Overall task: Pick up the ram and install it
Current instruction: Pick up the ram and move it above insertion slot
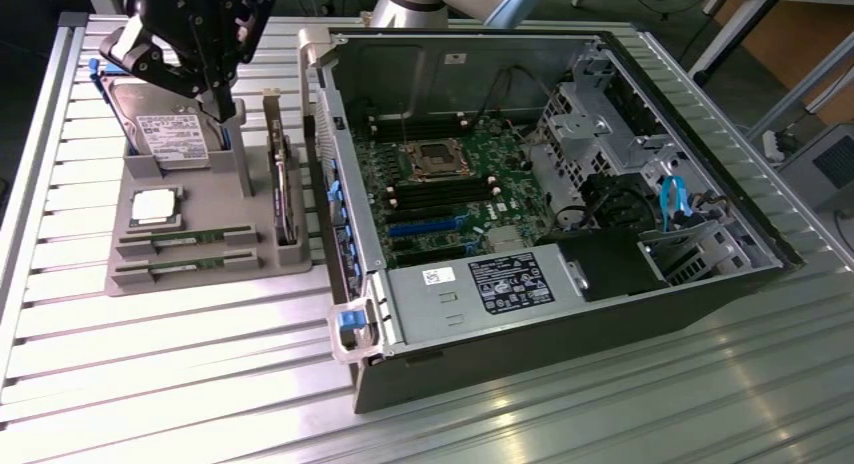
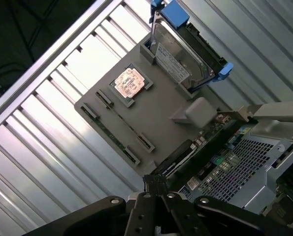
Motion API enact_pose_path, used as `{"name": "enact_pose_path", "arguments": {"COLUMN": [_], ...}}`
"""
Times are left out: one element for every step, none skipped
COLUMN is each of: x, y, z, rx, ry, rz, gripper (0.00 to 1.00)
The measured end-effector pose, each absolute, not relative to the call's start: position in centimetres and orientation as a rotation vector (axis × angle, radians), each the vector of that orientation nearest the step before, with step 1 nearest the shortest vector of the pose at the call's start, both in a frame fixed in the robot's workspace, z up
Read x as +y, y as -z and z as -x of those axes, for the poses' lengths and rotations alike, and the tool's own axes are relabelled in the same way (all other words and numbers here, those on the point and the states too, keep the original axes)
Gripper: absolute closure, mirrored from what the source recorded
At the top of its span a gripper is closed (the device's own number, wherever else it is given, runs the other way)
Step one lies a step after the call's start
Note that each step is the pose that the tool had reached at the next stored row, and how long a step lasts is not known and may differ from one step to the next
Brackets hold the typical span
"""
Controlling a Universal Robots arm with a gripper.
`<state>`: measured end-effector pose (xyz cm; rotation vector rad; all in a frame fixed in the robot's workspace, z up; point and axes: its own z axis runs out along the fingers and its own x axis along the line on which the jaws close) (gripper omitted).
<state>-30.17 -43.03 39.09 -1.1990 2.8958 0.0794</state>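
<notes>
Green ram (image 1: 187,240) lies slotted in a grey holder (image 1: 214,209) on the slatted table (image 1: 160,364), beside its twin. Hand (image 1: 220,109) hangs closed and empty above the ram end of the holder, well apart. Descending closed or misaligned could strike the twin.

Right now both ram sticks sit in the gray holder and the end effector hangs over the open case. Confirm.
Wrong: the exterior view shows the end effector over the holder, at the ram end, not the case. The ram sticks do sit there.
</notes>
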Motion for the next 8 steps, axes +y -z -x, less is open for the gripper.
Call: {"name": "enact_pose_path", "arguments": {"x": [-43.03,-43.03,-43.03,-43.03,-43.03,-43.03,-43.03,-43.03], "y": [-39.09,-39.09,-39.09,-39.09,-39.09,-39.09,-39.09,-39.09], "z": [30.17,30.17,30.17,30.17,30.18,30.17,30.17,30.17], "rx": [2.893,2.889,2.884,2.875,2.87,2.863,2.858,2.853], "ry": [-0.08,-0.08,-0.08,-0.08,-0.08,-0.08,-0.08,-0.08], "rz": [1.206,1.215,1.228,1.249,1.262,1.278,1.29,1.302], "gripper": [0.9,0.9,0.9,0.9,0.9,0.9,0.9,0.9]}}
